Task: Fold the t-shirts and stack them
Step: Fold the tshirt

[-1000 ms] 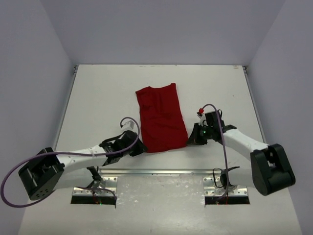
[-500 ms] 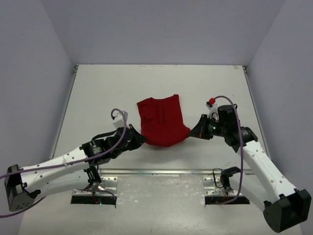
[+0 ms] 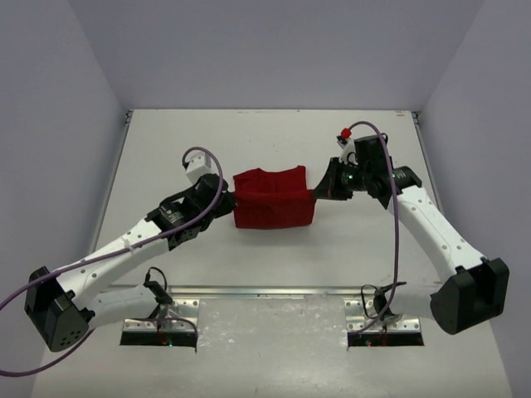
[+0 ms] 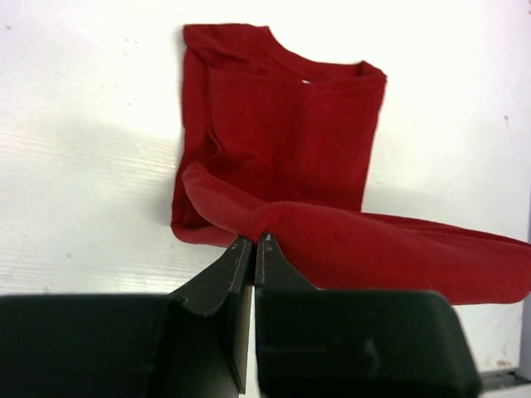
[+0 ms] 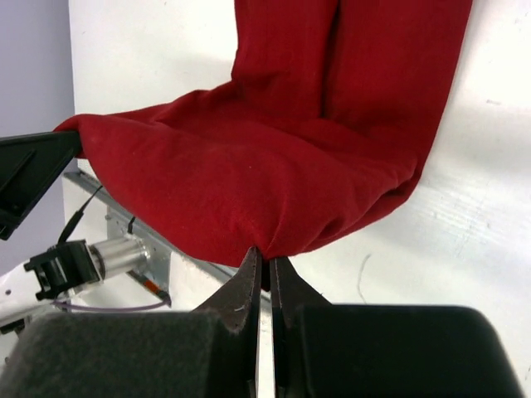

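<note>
The left gripper is clamped on one raised corner of the t-shirt, the right gripper on the other; the collar end is spread on the desk.

A white table stands enclosed by plain pale lavender walls.

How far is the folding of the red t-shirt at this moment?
Done: the t-shirt looks narrowed, no sleeves sticking out. In hand: the left pincer and the right pincer, both shut on its lower end, hold it raised over the collar half. Remaining: lay it down, release; no second shirt shows.
</note>
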